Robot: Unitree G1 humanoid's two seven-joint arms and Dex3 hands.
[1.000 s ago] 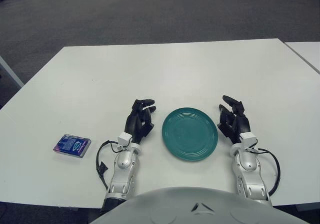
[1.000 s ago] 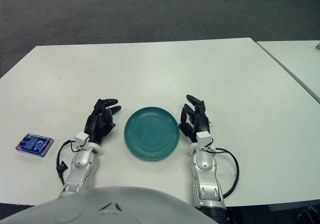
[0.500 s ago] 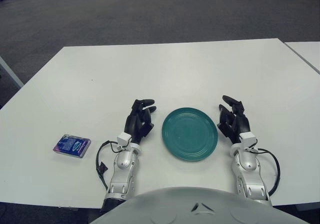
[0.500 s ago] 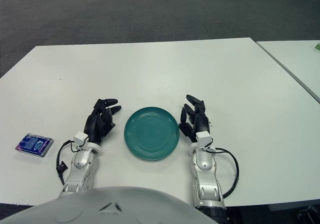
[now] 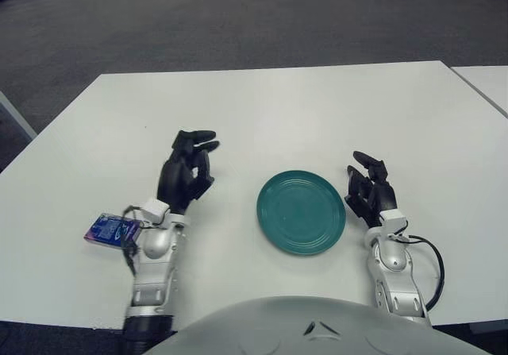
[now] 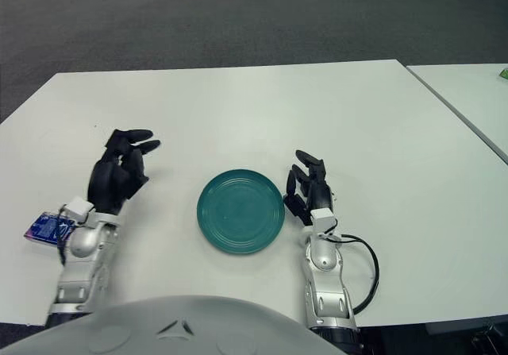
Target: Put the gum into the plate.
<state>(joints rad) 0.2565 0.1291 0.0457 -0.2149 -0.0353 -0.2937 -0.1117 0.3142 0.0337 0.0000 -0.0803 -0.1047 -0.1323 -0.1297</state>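
The gum point(image 5: 107, 229) is a small blue pack lying flat near the table's front left; my left wrist covers its right end. My left hand point(image 5: 186, 174) is raised above the table to the right of and beyond the pack, fingers loosely spread and holding nothing. The teal plate point(image 5: 301, 212) sits at the front centre, holding nothing. My right hand point(image 5: 367, 187) shows just right of the plate, fingers relaxed and apart.
The white table point(image 5: 270, 109) stretches bare behind the plate. A second white table point(image 6: 476, 93) stands off to the right across a narrow gap. Dark carpet lies beyond the far edge.
My left hand has swung left and slightly forward, away from the plate toward the gum, and its wrist now overlaps the pack's right end. The right hand and plate have not moved.
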